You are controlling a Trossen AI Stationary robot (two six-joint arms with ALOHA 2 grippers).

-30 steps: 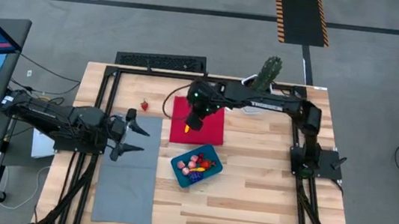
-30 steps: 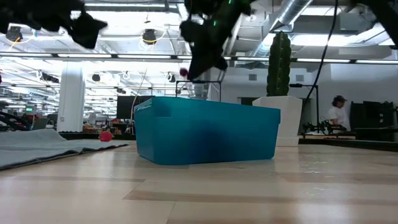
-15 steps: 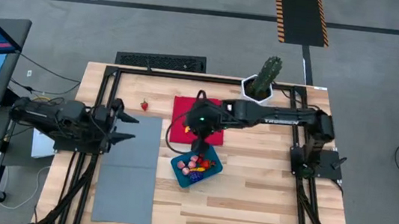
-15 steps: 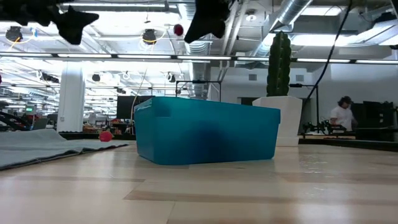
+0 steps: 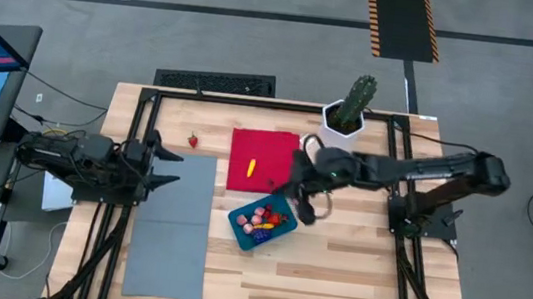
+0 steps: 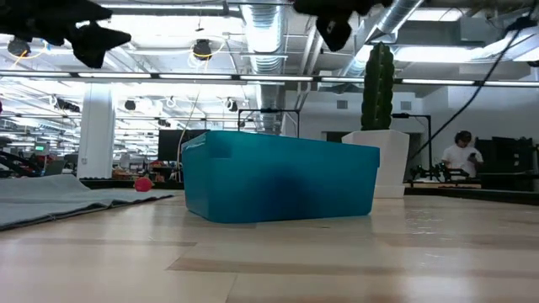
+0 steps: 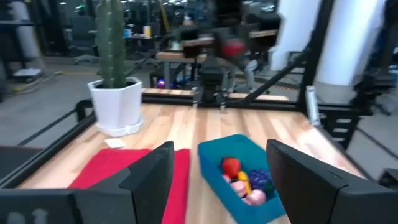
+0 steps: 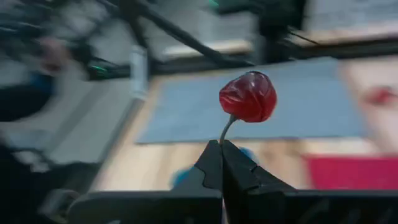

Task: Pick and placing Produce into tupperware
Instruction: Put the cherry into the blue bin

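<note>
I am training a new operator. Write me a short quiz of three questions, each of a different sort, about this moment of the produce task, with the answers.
1. True or false: the right gripper is shut on the stem of a red cherry.
2. Multiple choice: what lies on the red cloth? A) a yellow piece B) a strawberry C) a blue cluster
3. Short answer: where does the left gripper stand, and how are its jaws?

Key
1. True; the cherry stands above the closed fingertips.
2. A; the yellow piece lies alone there, while a red strawberry lies on the bare wood and other produce is in the tupperware.
3. At the grey mat's left edge, open, holding nothing.
</note>
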